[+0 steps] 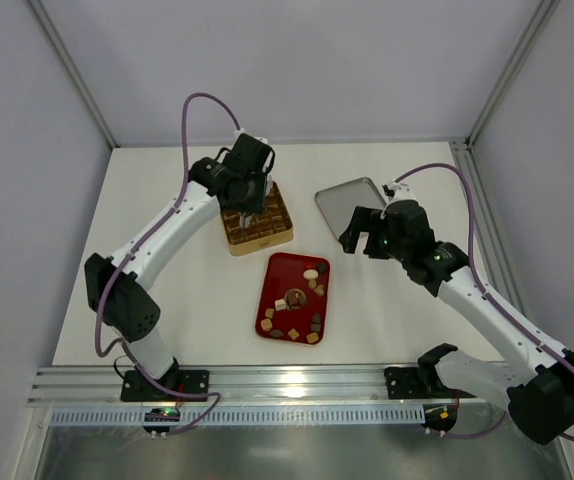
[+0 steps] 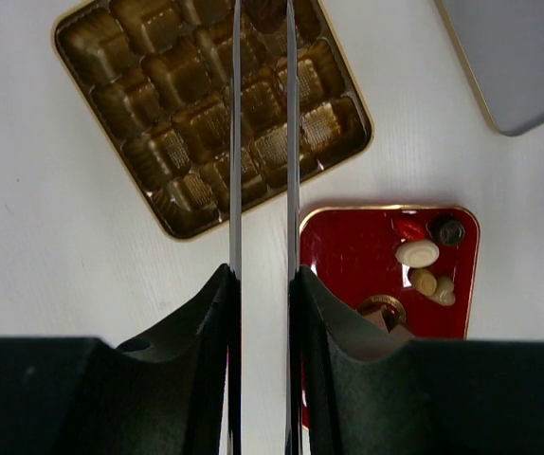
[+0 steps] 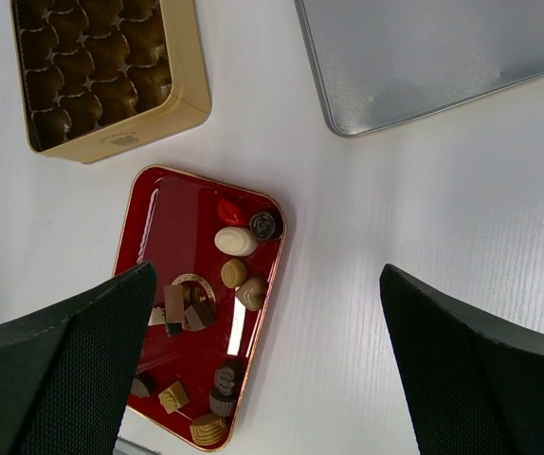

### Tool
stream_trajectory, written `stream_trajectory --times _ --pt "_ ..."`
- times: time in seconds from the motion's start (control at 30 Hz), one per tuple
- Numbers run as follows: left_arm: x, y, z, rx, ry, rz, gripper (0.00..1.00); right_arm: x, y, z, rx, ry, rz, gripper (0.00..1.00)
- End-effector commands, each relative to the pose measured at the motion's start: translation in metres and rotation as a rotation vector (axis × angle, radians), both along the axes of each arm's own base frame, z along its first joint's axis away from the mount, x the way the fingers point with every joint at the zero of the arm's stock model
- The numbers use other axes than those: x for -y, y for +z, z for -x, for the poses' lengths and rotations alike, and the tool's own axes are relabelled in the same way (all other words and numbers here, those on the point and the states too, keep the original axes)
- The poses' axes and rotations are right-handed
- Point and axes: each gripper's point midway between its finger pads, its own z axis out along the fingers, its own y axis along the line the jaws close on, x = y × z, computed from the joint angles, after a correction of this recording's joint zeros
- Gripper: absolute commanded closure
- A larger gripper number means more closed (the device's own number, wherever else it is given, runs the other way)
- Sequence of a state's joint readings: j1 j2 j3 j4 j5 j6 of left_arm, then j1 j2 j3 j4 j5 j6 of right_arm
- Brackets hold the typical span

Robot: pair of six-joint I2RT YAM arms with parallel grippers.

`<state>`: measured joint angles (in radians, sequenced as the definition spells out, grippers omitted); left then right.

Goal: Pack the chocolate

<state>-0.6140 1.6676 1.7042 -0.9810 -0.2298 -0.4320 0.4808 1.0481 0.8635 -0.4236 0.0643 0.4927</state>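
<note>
Chocolate held in left pincer, over gold box

Chocolate pieces: bite-size; cream, tan, dark brown; oval, round, square. Loose in red tray, mostly along one side. One dark piece pinched in left tool above gold box.

Box, tray and lid are sitting apart on the table.
The compartment box is lying toward the far side, left of centre; the tray is sitting just in front of it, slightly to the right, not touching it. The chocolate is lying in the tray, mostly along its right side and near end. The lid is resting right of the box and behind the tray. The left gripper is hanging over the box.
</note>
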Motion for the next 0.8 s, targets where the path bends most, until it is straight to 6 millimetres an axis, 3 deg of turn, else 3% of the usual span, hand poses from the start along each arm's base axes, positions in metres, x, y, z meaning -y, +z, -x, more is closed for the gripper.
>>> stream_trajectory --times 0.0,0.1,0.3,0.5,0.77 --pt "0.009 0.018 -0.035 0.103 -0.019 0.001 0.77 -0.005 0.023 -0.009 0.061 0.015 -0.016 0.00" --pt "0.012 0.003 -0.055 0.091 -0.005 -0.022 0.77 -0.005 0.023 -0.008 0.062 0.014 -0.017 0.00" --pt "0.015 -0.011 -0.075 0.098 0.013 -0.054 0.76 -0.003 0.016 -0.004 0.046 0.011 -0.018 0.00" --pt "0.014 -0.023 -0.078 0.078 0.017 -0.073 0.76 -0.002 0.016 -0.002 0.048 0.010 -0.018 0.00" --pt "0.013 -0.025 -0.080 0.082 0.017 -0.086 0.69 -0.004 0.016 -0.002 0.043 0.012 -0.025 0.00"
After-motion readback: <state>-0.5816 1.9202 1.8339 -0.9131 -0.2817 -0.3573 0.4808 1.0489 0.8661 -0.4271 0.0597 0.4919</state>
